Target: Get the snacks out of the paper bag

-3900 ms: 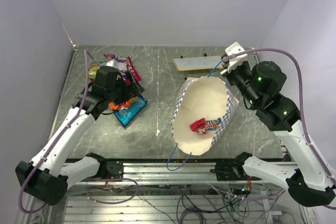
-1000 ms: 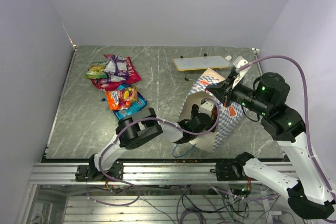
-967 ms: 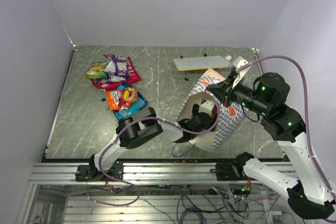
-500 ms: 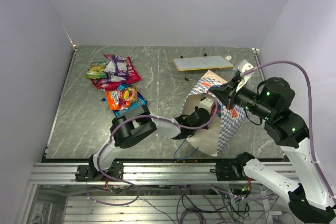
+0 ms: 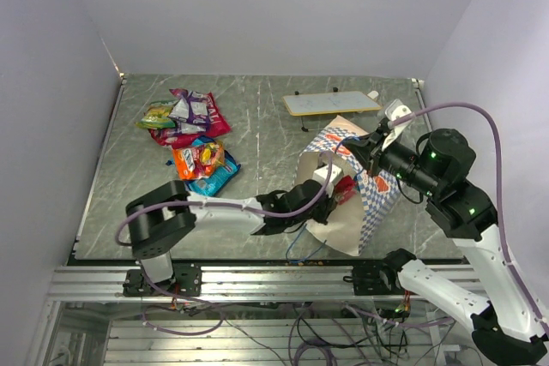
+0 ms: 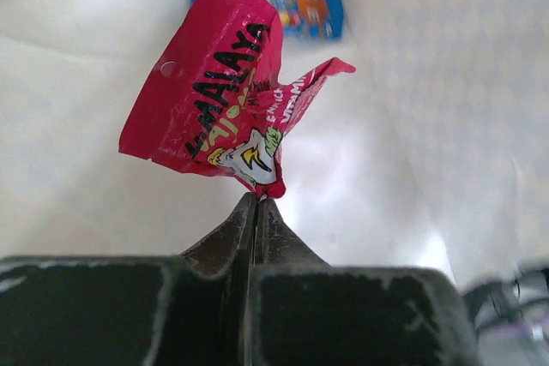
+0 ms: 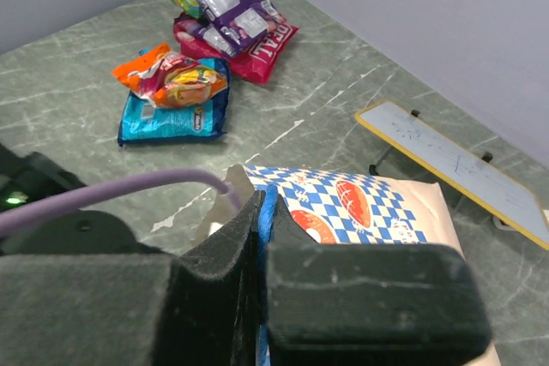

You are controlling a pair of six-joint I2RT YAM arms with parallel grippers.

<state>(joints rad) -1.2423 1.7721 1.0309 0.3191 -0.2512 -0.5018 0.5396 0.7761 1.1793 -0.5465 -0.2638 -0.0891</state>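
My left gripper (image 6: 257,203) is reached into the mouth of the paper bag (image 5: 375,201), jaws pinched tight on the bottom corner of a red packet (image 6: 219,92). The packet stands up from the fingertips with its long side running deeper into the bag. A blue packet (image 6: 296,2) lies beyond it on the cream lining. My right gripper (image 7: 260,205) is clamped shut on the bag's blue cord handle and holds the mouth up. The bag lies on its side and opens toward the left, so I judge the way out is straight back along my left arm. The pile of snacks (image 5: 193,135) waits at the far left of the table (image 5: 257,117). The bag's near rim and the loose cord handle (image 5: 298,248) could catch. The board (image 5: 330,104) sits close beside the bag.
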